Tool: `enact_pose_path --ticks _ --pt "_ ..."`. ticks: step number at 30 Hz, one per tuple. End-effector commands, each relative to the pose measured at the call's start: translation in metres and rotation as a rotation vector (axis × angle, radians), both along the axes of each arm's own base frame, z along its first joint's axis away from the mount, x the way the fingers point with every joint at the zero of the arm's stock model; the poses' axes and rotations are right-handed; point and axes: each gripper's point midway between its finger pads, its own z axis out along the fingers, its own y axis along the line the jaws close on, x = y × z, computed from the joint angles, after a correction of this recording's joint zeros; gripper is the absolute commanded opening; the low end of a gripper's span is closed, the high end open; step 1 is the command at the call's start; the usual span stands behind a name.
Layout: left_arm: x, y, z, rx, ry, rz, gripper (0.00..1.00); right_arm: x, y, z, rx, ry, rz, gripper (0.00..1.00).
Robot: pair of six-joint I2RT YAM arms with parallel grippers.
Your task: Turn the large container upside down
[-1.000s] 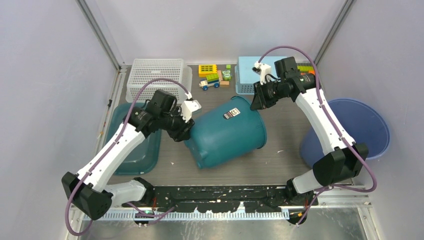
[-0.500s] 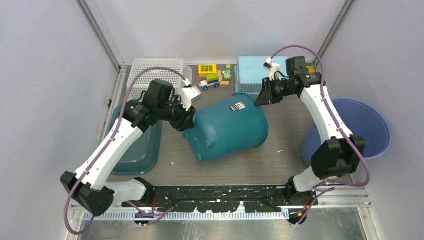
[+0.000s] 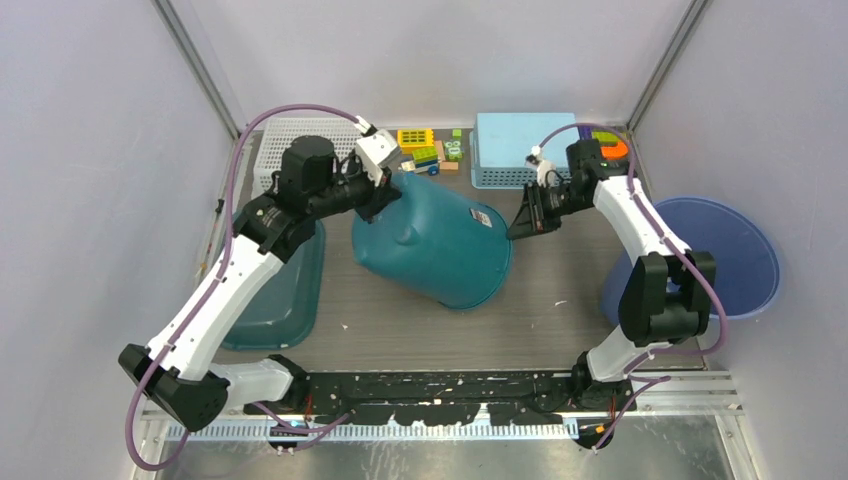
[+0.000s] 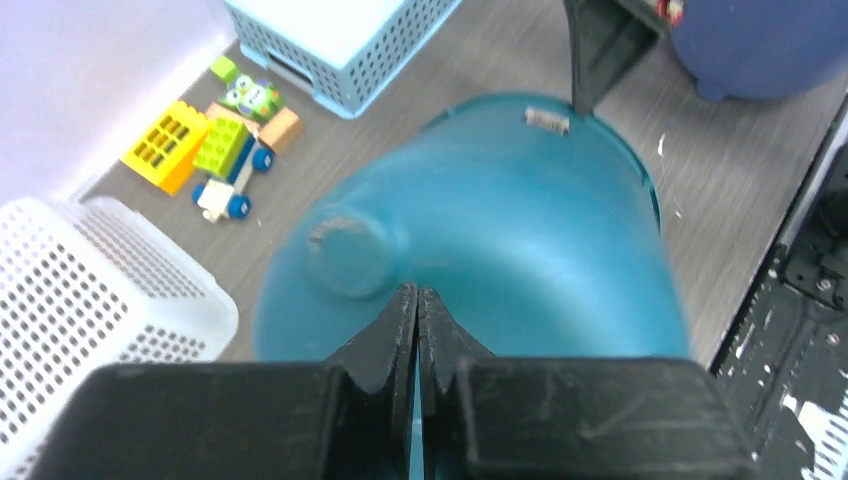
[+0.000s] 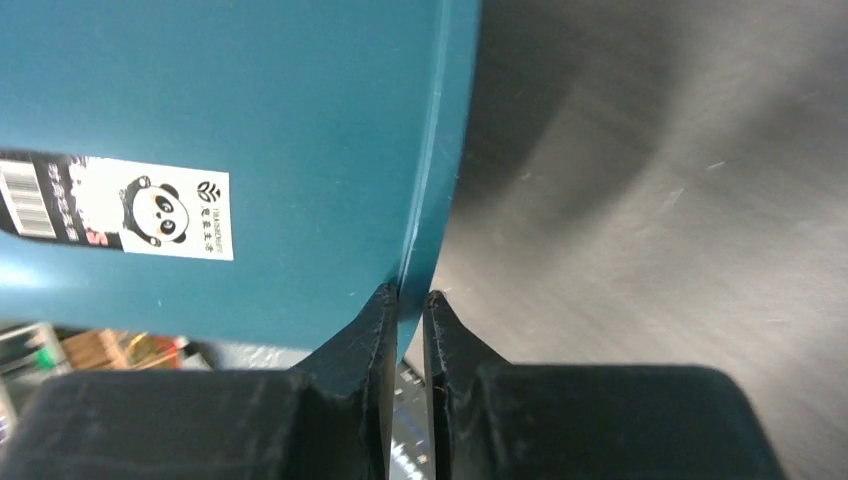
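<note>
Currently listed: one large teal container (image 3: pixel 435 245), mid-counter (image 3: pixel 560 320), tilted, base raised toward the far left, mouth angled down with its near-right rim low on the counter. Left gripper (image 4: pixel 415 293): fingers pressed together at the base end, apparently resting against it with nothing between them, placed there to carry the bottom up and over. Right gripper (image 5: pixel 411 296): nearly closed, nipping the rim (image 5: pixel 430 180) just below the panda label (image 5: pixel 150 215), likely serving as the pivot hold while the mouth goes down. Task judged partway; the mouth is not yet flat on the counter. Against the frame a second ago: the container then lay on its side with its base to the near left; that base has since swung up and to the far left, the left gripper has closed, and the right gripper has travelled lower with the rim. Also present: white basket (image 3: pixel 300 140), light blue basket (image 3: pixel 520 145), toy blocks (image 3: pixel 420 145).
</note>
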Motion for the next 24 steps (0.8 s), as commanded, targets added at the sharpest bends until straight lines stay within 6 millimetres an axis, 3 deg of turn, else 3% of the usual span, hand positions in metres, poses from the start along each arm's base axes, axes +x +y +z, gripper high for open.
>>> enact_pose_path --ticks 1,10,21,24 --pt "0.01 -0.027 0.023 -0.095 -0.081 -0.046 0.05 -0.037 0.043 0.03 0.231 0.104 0.124 0.01" --pt "0.014 -0.022 0.013 -0.081 -0.088 -0.019 0.05 -0.04 0.044 0.032 0.257 0.088 0.134 0.01" --pt "0.019 -0.017 0.018 -0.086 -0.107 0.019 0.07 -0.038 0.039 0.017 0.221 0.09 0.116 0.01" --pt "0.024 -0.021 0.004 -0.08 -0.084 0.02 0.07 -0.037 0.039 0.016 0.215 0.086 0.114 0.01"
